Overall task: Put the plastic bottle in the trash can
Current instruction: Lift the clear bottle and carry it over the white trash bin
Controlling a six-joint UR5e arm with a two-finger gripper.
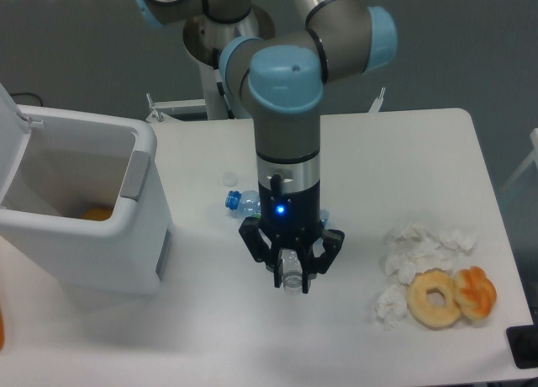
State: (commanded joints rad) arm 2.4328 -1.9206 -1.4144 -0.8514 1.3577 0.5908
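Observation:
The trash can (147, 235) stands at the left of the table, a large white bin with its lid flipped open and a grey tab (135, 175) on its rim. My gripper (291, 278) points down over the middle of the table, right of the can. Its fingers are closed around the plastic bottle (292, 280), small and transparent, only partly visible between them. The bottle is lifted off the table.
A clear bottle with a blue cap (244, 204) lies behind the gripper, partly hidden by the arm. A small white cap (229, 179) lies beside it. Crumpled tissues (420, 248), a doughnut (435, 298) and an orange pastry (476, 291) lie at the right. Something orange (97, 213) is inside the can.

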